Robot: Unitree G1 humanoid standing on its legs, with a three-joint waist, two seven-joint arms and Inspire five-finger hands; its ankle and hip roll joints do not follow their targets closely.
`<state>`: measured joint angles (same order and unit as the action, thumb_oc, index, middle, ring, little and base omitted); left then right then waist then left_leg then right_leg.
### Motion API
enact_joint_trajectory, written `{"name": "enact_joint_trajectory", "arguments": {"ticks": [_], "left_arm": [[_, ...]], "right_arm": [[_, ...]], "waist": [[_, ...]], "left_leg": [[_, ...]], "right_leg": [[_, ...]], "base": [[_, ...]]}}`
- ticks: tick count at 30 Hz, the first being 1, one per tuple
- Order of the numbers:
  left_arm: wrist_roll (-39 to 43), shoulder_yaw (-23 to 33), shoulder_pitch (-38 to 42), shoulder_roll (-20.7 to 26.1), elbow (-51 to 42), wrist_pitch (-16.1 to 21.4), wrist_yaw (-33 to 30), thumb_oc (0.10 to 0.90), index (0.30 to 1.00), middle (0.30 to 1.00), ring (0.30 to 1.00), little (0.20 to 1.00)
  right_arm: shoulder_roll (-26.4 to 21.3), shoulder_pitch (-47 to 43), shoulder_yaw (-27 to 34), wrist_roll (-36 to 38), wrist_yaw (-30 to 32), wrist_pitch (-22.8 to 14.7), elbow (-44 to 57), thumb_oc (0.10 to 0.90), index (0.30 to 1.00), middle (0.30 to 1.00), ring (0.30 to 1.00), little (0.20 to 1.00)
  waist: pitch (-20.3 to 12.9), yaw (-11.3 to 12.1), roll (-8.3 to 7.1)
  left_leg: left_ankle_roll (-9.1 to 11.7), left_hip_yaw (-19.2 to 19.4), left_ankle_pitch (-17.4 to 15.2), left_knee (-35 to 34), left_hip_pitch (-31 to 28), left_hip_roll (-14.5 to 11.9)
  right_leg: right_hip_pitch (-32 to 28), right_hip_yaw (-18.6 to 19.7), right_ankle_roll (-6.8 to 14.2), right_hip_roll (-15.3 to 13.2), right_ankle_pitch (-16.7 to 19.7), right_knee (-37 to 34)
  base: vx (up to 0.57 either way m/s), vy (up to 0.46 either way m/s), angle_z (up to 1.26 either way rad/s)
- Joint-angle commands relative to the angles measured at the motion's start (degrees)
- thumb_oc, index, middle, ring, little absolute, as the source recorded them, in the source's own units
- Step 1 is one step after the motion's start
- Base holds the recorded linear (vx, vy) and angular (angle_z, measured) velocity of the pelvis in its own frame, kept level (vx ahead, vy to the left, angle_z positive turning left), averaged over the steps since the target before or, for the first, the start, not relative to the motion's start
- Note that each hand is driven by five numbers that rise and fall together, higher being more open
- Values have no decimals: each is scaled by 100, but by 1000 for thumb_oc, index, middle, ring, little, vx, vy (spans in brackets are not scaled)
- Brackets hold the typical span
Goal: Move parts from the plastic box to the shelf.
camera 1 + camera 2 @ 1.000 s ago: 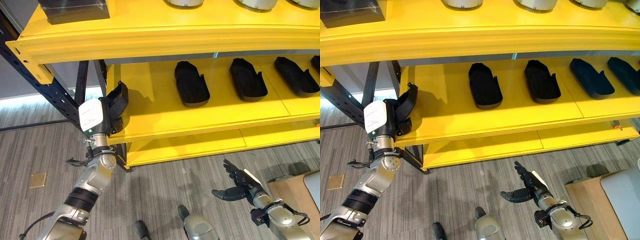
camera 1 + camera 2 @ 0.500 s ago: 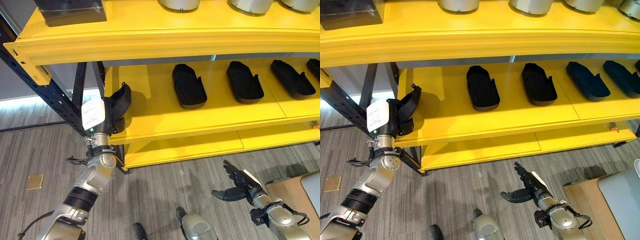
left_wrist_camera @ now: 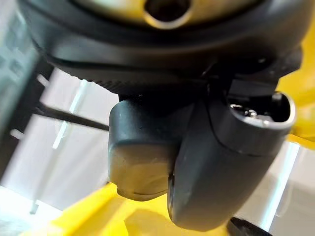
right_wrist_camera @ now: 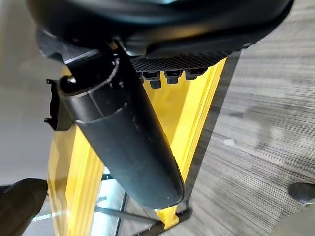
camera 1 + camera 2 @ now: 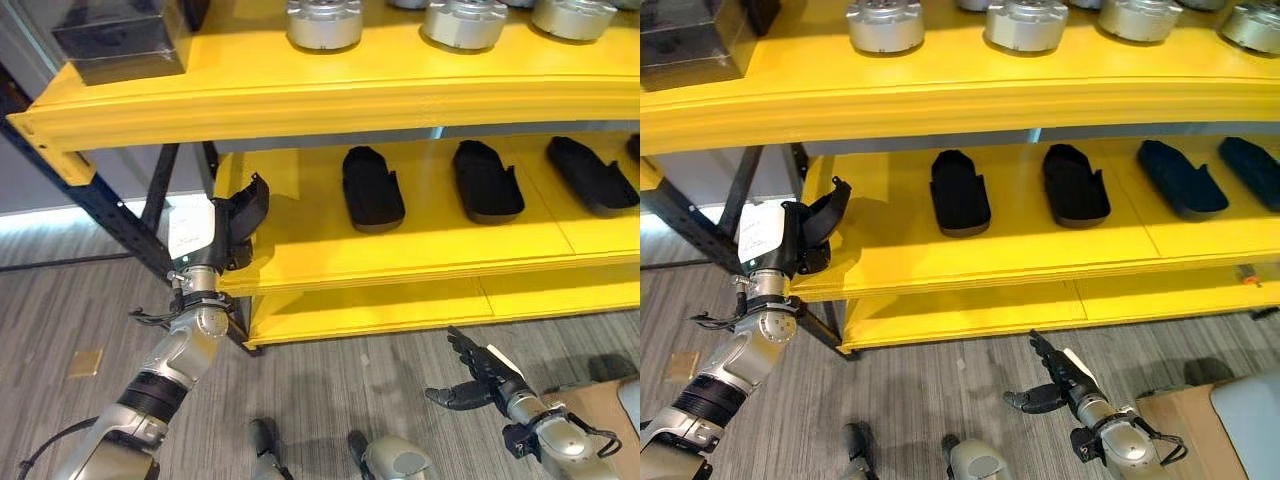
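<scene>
Low at my right, my right hand (image 5: 478,378) hangs over the grey floor (image 5: 330,390) with its fingers spread and relaxed, holding nothing, well apart from the shelf (image 5: 420,255). My left hand (image 5: 222,225) is raised at the shelf's left end and grips a black part (image 5: 248,200), which rises past my fingers with its long axis upright and leaning in toward the yellow board. It sits just at the front left corner of the middle board, beside the dark upright post (image 5: 150,200); I cannot tell whether it touches the board yet.

Farther in on that board lie more black parts (image 5: 372,188), each with its long axis running front to back, spaced in a row toward my right. The bare stretch of board lies between my held part and the nearest of them, so I judge the coming move goes inward and rightward from my left hand, tipping the part flat to match. On the board above stand round metal pieces (image 5: 322,22) and a dark box (image 5: 120,45).
</scene>
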<state>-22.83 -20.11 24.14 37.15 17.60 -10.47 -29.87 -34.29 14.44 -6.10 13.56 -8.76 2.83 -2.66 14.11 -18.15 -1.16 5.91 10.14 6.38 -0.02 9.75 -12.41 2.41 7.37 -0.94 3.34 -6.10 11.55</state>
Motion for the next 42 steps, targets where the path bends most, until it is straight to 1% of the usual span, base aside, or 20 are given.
{"name": "enact_joint_trajectory", "arguments": {"ticks": [1, 4, 8, 17, 19, 20, 21, 24, 26, 27, 28, 31, 33, 35, 37, 41, 42], "left_arm": [[-279, 359, 925, 318, -292, 326, -592, 400, 300, 300, 300, 300], [-328, 240, 1026, 251, -298, 301, -564, 400, 300, 300, 300, 300], [-442, 108, 1100, 220, -395, 255, -387, 400, 300, 300, 300, 300], [-592, -152, 1382, 348, -266, 194, -274, 400, 300, 300, 300, 300], [-552, -266, 1623, 505, -117, 237, -358, 400, 300, 300, 300, 300], [-550, -344, 1834, 626, -37, 264, -427, 400, 300, 300, 300, 300], [-534, -403, 1948, 678, 1, 267, -450, 400, 300, 300, 300, 300], [-517, -656, 2456, 866, 75, 250, -625, 400, 300, 300, 300, 300], [-509, -794, 2684, 920, 69, 221, -672, 400, 300, 300, 300, 300], [-509, -794, 2684, 920, 69, 221, -672, 400, 300, 300, 300, 300], [-464, -871, 2869, 974, -76, -39, -616, 400, 300, 300, 300, 300], [-335, -992, 3250, 971, -54, -345, -503, 400, 300, 300, 300, 300], [-370, -1025, 3366, 954, -43, -495, -438, 400, 300, 300, 300, 300], [-294, -1068, 3486, 957, 0, -724, -367, 400, 300, 300, 300, 300], [-224, -1083, 3552, 968, 21, -761, -382, 400, 300, 300, 300, 300], [-188, -982, 3562, 962, -26, -698, -463, 400, 300, 300, 300, 300], [-189, -947, 3574, 954, -55, -757, -423, 400, 300, 300, 300, 300]], "right_arm": [[-201, -209, -33, 43, 81, -442, 476, 900, 1000, 1000, 1000, 1000], [-172, -215, -48, 1, 124, -354, 602, 900, 1000, 1000, 1000, 1000], [-129, -174, -41, -6, 153, -217, 725, 900, 1000, 1000, 1000, 1000], [-158, -11, -7, 23, 87, -161, 802, 900, 1000, 1000, 1000, 1000], [-208, -29, -20, 93, 122, -204, 848, 900, 1000, 1000, 1000, 1000], [-265, -85, -22, 173, 171, -246, 900, 900, 1000, 1000, 1000, 1000], [-283, -120, -22, 219, 193, -255, 921, 900, 1000, 1000, 1000, 1000], [-376, -298, -69, 389, 337, -306, 1083, 900, 1000, 1000, 1000, 1000], [-422, -365, -98, 434, 399, -334, 1137, 900, 1000, 1000, 1000, 1000], [-422, -365, -98, 434, 399, -334, 1137, 900, 1000, 1000, 1000, 1000], [-469, -390, -105, 514, 454, -364, 1231, 900, 1000, 1000, 1000, 1000], [-482, -487, -130, 567, 576, -487, 1301, 900, 1000, 1000, 1000, 1000], [-481, -534, -104, 607, 621, -454, 1387, 900, 1000, 1000, 1000, 1000], [-483, -547, -65, 659, 631, -406, 1497, 900, 1000, 1000, 1000, 1000], [-479, -567, -65, 677, 638, -378, 1537, 900, 1000, 1000, 1000, 1000], [-395, -610, -104, 701, 690, -358, 1613, 900, 1000, 1000, 1000, 1000], [-386, -618, -122, 711, 694, -362, 1617, 900, 1000, 1000, 1000, 1000]], "waist": [[-363, -79, 10], [-379, -113, -21], [-424, -143, -68], [-391, -249, -93], [-259, -289, -91], [-117, -312, -94], [-54, -321, -95], [315, -375, -112], [486, -406, -116], [486, -406, -116], [657, -442, -118], [914, -485, -130], [1014, -500, -141], [1103, -518, -158], [1146, -522, -161], [1235, -501, -162], [1252, -495, -158]], "left_leg": [[-108, 280, -408, 444, -236, 139], [-209, 280, -592, 578, -255, 306], [-279, 285, -673, 548, -329, 413], [-319, 349, -778, 581, -334, 453], [-308, 373, -797, 661, -208, 442], [-300, 381, -803, 740, -58, 439], [-298, 386, -807, 780, 19, 438], [-280, 339, -806, 1068, 467, 441], [-272, 292, -845, 1263, 681, 446], [-272, 292, -845, 1263, 681, 446], [-267, 254, -851, 1406, 893, 452], [-262, 208, -815, 1606, 1270, 441], [-262, 184, -786, 1654, 1395, 447], [-256, 157, -765, 1714, 1522, 453], [-255, 145, -753, 1741, 1580, 453], [-261, 106, -713, 1745, 1689, 454], [-257, 99, -704, 1747, 1720, 450]], "right_leg": [[-18, -379, 716, -782, -277, 74], [54, -250, 760, -796, -223, 93], [87, -144, 806, -804, -135, 13], [246, -30, 868, -818, -36, -24], [398, 1, 865, -810, -56, 63], [557, 13, 854, -801, -86, 161], [642, 16, 848, -792, -101, 216], [1087, 28, 765, -730, -182, 574], [1328, 13, 719, -710, -272, 842], [1328, 13, 719, -710, -272, 842], [1575, 12, 674, -675, -328, 1059], [2014, -38, 596, -622, -407, 1414], [2180, -72, 563, -601, -430, 1544], [2339, -114, 527, -580, -459, 1673], [2418, -137, 507, -571, -474, 1741], [2573, -175, 466, -545, -470, 1810], [2606, -190, 451, -545, -472, 1823]], "base": [[124, 53, -14], [139, 34, -4], [117, -11, 2], [87, -35, -1], [-31, -23, -20], [-102, -20, -23], [-177, -33, -13], [-204, -15, -7], [-103, -5, -9], [-119, -7, -2], [-152, -16, -5], [-165, -32, -1], [-110, -31, 3], [-86, -31, 1], [-59, -25, -4], [-62, -29, -6], [-83, -31, -8]]}}
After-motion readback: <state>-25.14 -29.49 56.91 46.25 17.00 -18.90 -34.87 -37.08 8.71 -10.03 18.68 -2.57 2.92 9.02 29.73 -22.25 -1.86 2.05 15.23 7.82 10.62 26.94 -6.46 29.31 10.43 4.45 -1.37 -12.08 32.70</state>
